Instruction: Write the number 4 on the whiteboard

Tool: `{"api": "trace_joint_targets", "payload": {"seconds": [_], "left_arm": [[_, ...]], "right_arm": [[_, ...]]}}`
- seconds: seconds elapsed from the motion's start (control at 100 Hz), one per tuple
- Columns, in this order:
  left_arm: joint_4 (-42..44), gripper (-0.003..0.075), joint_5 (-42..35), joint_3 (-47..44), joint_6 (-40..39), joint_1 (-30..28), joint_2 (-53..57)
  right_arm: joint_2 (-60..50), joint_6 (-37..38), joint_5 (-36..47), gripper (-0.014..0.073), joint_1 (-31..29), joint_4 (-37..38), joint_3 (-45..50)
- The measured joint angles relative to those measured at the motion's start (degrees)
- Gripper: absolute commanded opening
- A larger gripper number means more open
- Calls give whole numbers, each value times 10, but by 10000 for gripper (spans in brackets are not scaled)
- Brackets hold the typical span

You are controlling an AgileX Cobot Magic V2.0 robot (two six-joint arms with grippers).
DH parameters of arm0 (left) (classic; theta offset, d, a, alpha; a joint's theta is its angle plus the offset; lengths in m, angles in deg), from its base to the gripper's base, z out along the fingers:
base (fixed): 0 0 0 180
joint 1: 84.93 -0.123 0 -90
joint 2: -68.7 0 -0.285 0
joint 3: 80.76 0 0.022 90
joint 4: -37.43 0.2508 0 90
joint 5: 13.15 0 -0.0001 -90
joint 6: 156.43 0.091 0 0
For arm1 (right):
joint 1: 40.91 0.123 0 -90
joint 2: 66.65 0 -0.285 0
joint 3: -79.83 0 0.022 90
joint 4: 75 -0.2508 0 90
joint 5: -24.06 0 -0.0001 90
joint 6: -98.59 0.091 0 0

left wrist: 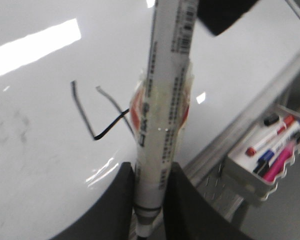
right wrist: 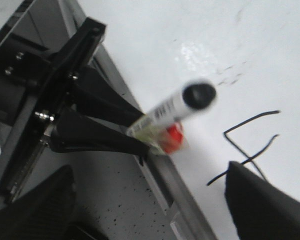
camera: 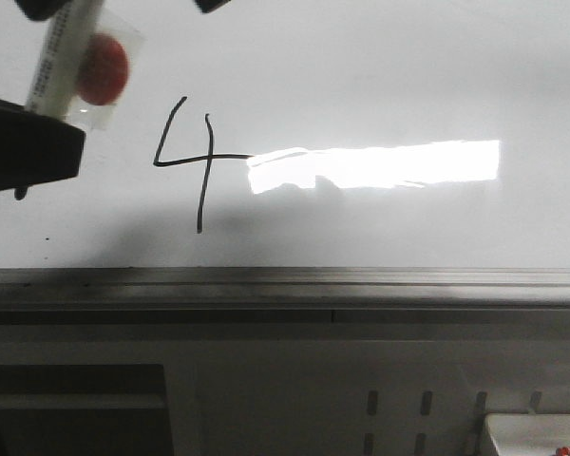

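- The thin black hand-drawn number 4 (camera: pixel 192 161) stood complete on the glossy white whiteboard (camera: pixel 380 76).
- The left gripper (left wrist: pixel 150 190) pinched a white cylindrical marker (left wrist: pixel 162 100), seemingly light, rigid and smooth, low on its barrel.
- The right gripper (right wrist: pixel 150 200) stood spread, holding nothing.

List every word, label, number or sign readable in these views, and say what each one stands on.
"4": hand-drawn in black on the whiteboard, the number 4 left of the bright reflection.
Marker held in the left gripper: printed label with barcode and small text, too blurred to read.
Red sticker taped to the marker: no legible text.
Pens in the tray: no readable labels.
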Motion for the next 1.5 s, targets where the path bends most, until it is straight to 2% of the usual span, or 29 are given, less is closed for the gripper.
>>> {"api": "trace_joint_targets", "payload": {"seconds": [0.09,0.16,0.35,0.66,1.21,1.28,1.43,1.5], "left_arm": [[-149,-20,7,0,-5,0,-1],[-231,-20,19,0,-6,0,-1],[-334,-20,24,0,-6,0,-27],[-353,-20,25,1,-6,0,-77],[-328,-15,-2,26,-6,0,-128],[-328,37,-8,26,-6,0,-128],[-328,286,-18,26,-6,0,-128],[-327,356,-20,27,-6,0,-128]], "right_arm": [[-12,0,6,605,-19,4,0],[-20,0,6,591,-29,6,0],[-30,0,8,591,-34,6,0],[-30,0,8,591,-34,6,0],[-30,0,7,591,-34,6,0],[-30,0,6,591,-34,6,0],[-30,0,4,591,-34,6,0],[-30,0,4,591,-34,6,0]]}}
